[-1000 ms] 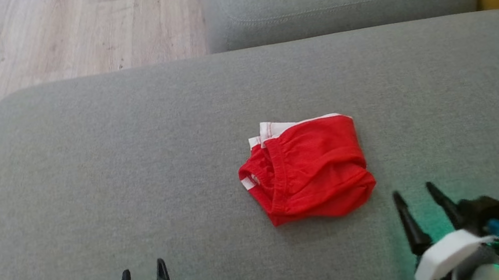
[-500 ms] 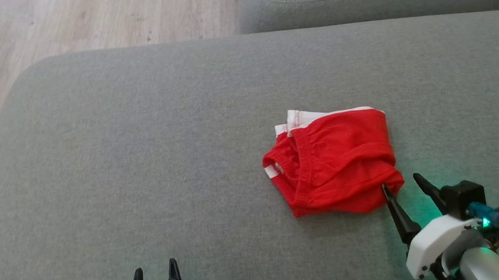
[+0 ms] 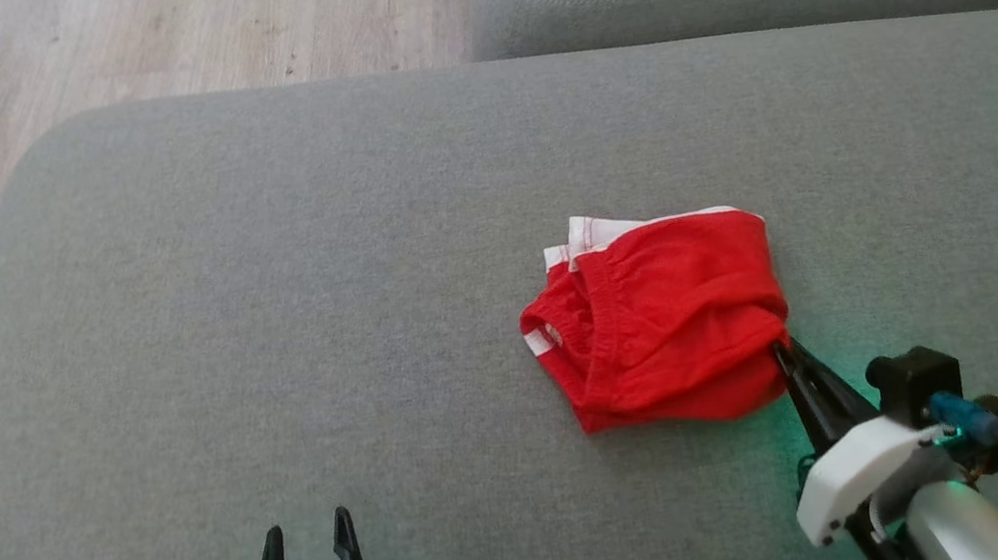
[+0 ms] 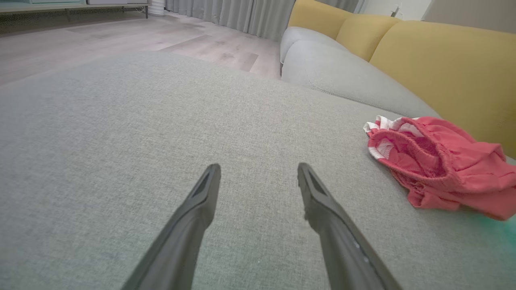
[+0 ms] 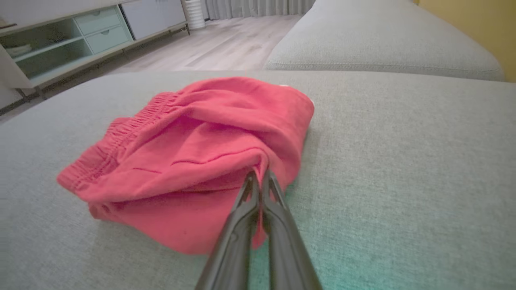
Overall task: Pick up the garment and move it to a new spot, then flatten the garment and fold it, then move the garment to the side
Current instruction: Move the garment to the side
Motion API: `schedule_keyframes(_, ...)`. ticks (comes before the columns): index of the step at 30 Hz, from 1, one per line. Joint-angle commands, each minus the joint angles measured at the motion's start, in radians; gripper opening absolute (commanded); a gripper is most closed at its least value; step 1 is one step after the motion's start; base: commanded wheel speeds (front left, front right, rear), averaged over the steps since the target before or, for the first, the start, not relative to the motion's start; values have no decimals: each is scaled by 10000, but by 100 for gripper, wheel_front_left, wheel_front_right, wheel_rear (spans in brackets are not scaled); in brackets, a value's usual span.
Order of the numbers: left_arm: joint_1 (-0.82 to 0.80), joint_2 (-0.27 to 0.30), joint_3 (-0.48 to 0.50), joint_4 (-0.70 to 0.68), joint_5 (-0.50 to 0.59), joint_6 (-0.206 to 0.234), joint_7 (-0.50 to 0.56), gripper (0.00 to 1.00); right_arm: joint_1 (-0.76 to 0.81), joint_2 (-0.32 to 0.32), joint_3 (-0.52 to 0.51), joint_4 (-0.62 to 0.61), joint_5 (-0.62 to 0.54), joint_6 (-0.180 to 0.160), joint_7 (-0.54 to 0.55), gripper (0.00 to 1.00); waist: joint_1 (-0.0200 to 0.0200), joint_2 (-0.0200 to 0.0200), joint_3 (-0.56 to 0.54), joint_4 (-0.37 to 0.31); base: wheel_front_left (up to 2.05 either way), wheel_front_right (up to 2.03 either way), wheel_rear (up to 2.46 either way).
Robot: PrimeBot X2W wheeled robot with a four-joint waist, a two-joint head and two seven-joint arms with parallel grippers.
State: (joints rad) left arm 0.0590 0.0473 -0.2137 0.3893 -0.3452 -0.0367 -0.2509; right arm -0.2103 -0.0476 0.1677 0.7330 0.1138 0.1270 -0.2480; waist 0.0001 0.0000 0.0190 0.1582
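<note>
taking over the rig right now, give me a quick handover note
Right tool: shut, pinching the near right edge of the garment.
Left tool: open, holding nothing, over the grey cushion to the left of the garment.
Garment: a compact bunched heap in the middle of the cushion, not lifted.
Done: grip taken.
Left: lift and move it. I cannot tell from this heap whether it counts as folded, so check before setting it aside.

Head camera looks steeply down on the grey cushion (image 3: 261,310); both wrist cameras sit low, skimming it toward its far edge (all share the garment (image 3: 668,323)).
</note>
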Motion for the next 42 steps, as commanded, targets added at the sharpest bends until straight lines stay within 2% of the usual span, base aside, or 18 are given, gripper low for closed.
schedule_keyframes(1,-469,30,361,-307,-86,-48,-109,100,125,-26,337,-605,140,37,-137,0,-1,0,-92,-106,0,0,0)
schedule_keyframes(5,-376,30,353,-329,-220,-51,-109,100,925,-26,523,-1096,166,37,-137,0,-1,0,-153,-321,0,0,0)
schedule_keyframes(11,-304,30,315,-258,-327,-80,-109,100,1623,-26,423,-981,44,37,-137,0,-1,0,-209,-577,0,0,0)
schedule_keyframes(12,-304,30,329,-248,-329,-82,-109,100,1677,-26,421,-1023,108,37,-137,11,-1,0,-223,-615,0,0,0)
schedule_keyframes(13,-304,30,329,-248,-329,-82,-109,100,1677,-26,421,-1023,108,37,-137,11,-1,0,-223,-615,0,0,0)
schedule_keyframes(14,-305,30,347,-240,-328,-82,-109,100,1727,-26,434,-1100,245,37,-137,49,-1,0,-243,-656,0,0,0)
schedule_keyframes(15,-319,30,384,-239,-312,-77,-109,100,1810,-26,468,-1364,507,37,-137,100,-1,0,-273,-733,0,0,0)
schedule_keyframes(23,-387,30,810,-508,-54,125,-109,100,2021,-46,181,-3536,1194,37,-137,100,-1,0,-392,-1093,0,0,0)
schedule_keyframes(27,-472,30,971,-744,787,116,-109,100,1883,-39,-480,-4128,1396,37,-137,100,-1,0,-436,-1266,0,0,0)
schedule_keyframes(32,-393,30,954,-968,1612,6,-109,100,1620,-30,-922,-3902,1528,37,-137,100,-1,0,-482,-1349,0,0,0)
schedule_keyframes(42,-357,30,642,-894,1298,12,-109,100,1117,-27,-381,-2802,1850,37,-137,100,-1,0,-240,-996,0,0,0)
